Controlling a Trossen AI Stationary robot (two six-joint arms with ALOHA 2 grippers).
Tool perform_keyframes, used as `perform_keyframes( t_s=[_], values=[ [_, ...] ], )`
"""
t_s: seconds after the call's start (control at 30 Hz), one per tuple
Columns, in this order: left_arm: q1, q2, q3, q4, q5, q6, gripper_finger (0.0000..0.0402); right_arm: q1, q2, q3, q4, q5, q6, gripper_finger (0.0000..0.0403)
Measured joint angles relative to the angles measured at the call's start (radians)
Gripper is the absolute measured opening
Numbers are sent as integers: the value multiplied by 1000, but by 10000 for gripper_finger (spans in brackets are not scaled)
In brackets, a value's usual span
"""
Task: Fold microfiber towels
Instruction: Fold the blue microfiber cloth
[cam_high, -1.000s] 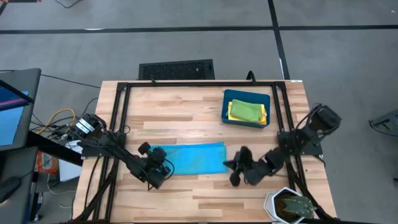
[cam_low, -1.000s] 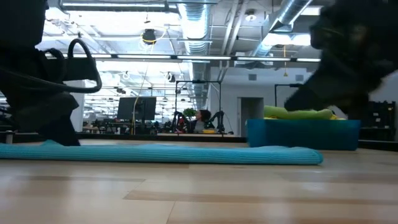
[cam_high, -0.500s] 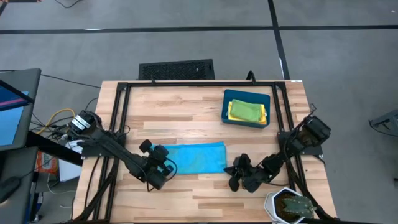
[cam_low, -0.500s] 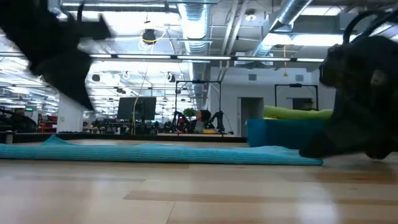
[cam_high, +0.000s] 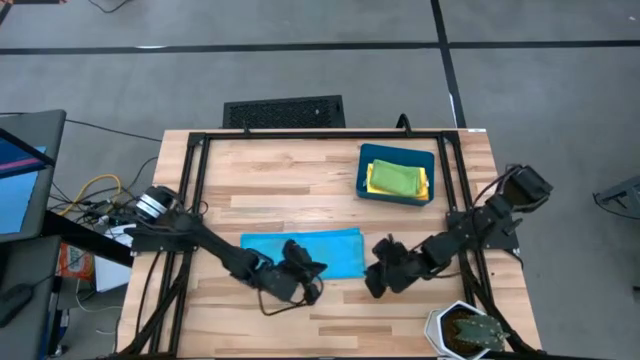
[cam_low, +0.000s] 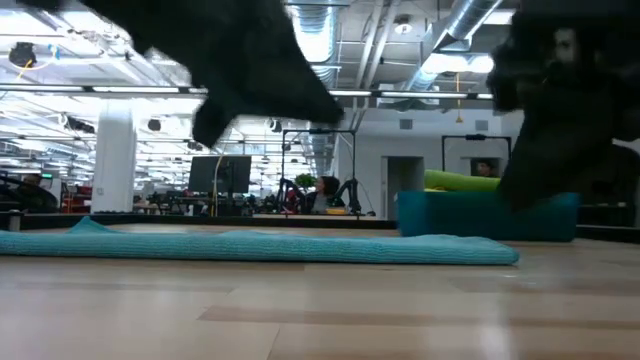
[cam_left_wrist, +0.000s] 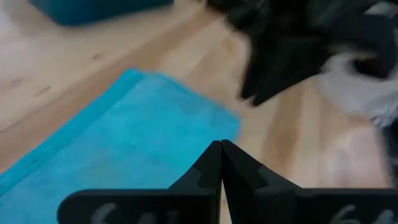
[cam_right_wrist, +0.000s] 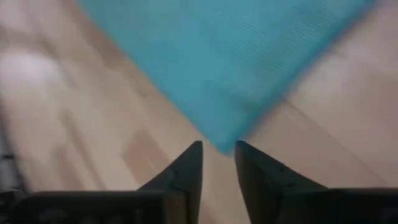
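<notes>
The left gripper (cam_high: 300, 275) has moved along the near edge of the light blue towel (cam_high: 305, 250) toward its right end; its fingers are closed together on nothing. The right gripper (cam_high: 380, 270) hovers just beside the towel's right near corner, fingers slightly apart. The towel lies flat mid-table, so the next fold is probably being prepared.

One blue towel (cam_high: 300, 250) lay flat on the counter (cam_high: 300, 180). Beside it stood one teal bin (cam_high: 397, 190) holding two folded towels, one green (cam_high: 393, 178), one yellow (cam_high: 424, 184). Two arms worked.
</notes>
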Motion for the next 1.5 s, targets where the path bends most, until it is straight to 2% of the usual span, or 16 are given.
perform_keyframes(
  t_s=[0.13,0.3,0.43,0.63,0.83,0.93,1.13,1.3,1.5],
  values=[
    [61,61,7,30,115,8,0,-35,42,105,-187,-106,59,147],
    [83,80,6,74,215,2,0,-38,106,223,-308,-84,153,186],
    [75,80,10,36,278,9,0,-44,188,314,-432,-75,212,195],
    [53,80,10,-62,266,28,0,-51,316,399,-443,-84,222,192],
    [57,80,9,-149,242,78,0,-59,366,440,-477,-109,278,195],
    [58,80,9,-175,251,107,0,-60,371,463,-518,-118,315,179],
    [58,80,-10,-171,264,118,0,-64,376,492,-580,-126,311,105],
    [58,80,-14,-165,265,132,0,-73,376,494,-576,-133,310,61],
    [55,143,-8,-99,298,134,0,-90,368,495,-575,-146,302,12]
  ],
)
